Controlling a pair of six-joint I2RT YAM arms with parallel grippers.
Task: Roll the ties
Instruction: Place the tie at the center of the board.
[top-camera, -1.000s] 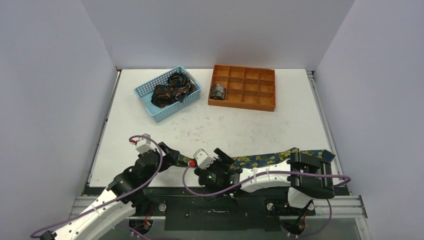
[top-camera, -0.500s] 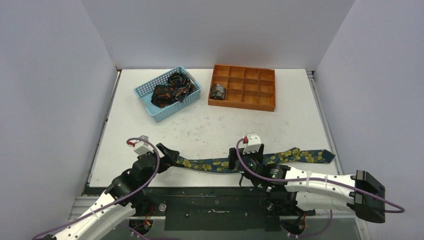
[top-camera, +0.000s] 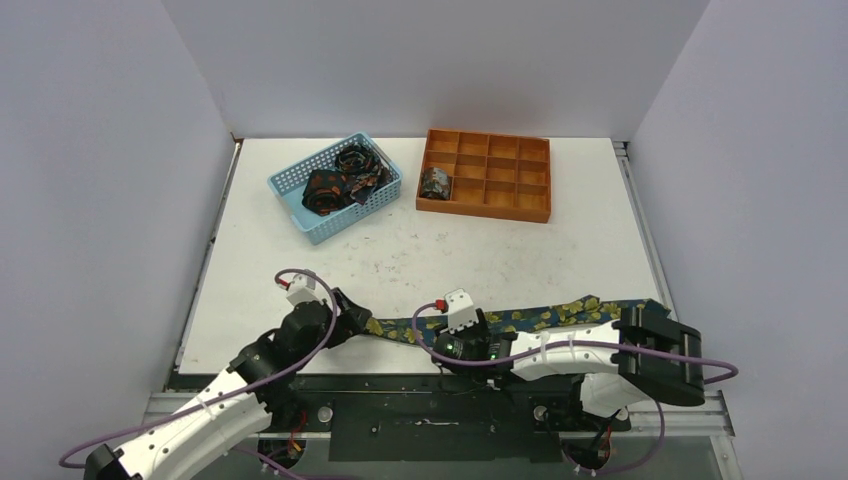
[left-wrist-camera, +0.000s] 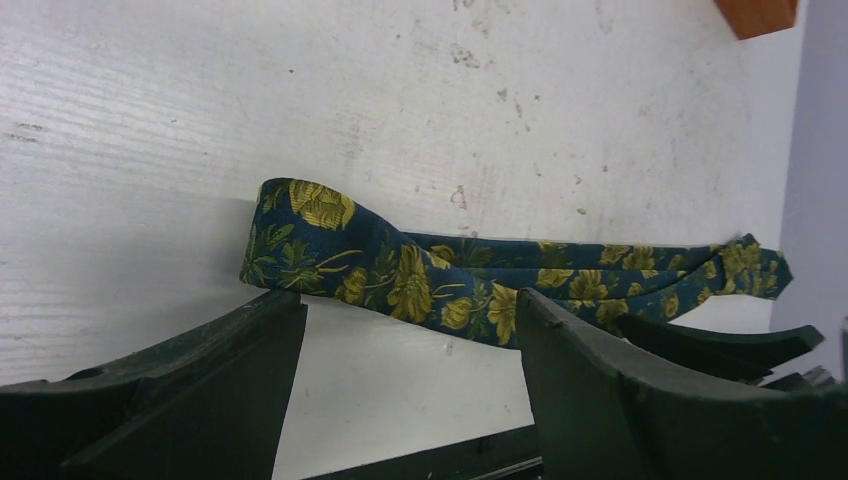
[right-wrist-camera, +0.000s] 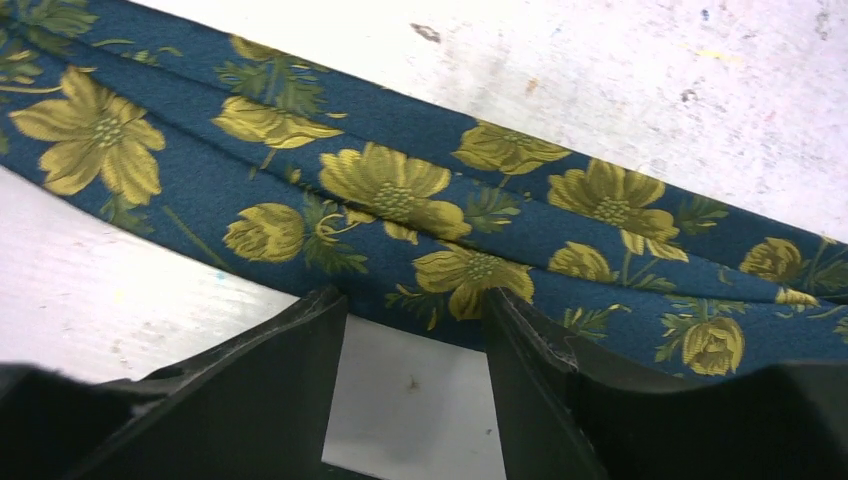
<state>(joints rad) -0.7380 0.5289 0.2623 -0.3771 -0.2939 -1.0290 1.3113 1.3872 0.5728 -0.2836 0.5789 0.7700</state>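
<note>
A white, scuffed table (top-camera: 450, 250) sits between plain grey walls (top-camera: 100, 150). A blue tie (top-camera: 540, 317) with yellow flowers lies flat near its front edge. Only the top view shows the blue basket (top-camera: 345, 222) and the whole orange tray (top-camera: 485, 211). Up close, the left gripper (left-wrist-camera: 405, 305) is wide open, the right gripper (right-wrist-camera: 415, 310) a bit narrower, both empty at the tie.

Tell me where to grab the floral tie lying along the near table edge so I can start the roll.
Take the tie at its blunt left end, where the fabric looks doubled over and slightly raised off the table; elsewhere it lies flat. Come from the near side with the left gripper, which stands open just short of it, jaws spread along the strip's length.
</note>
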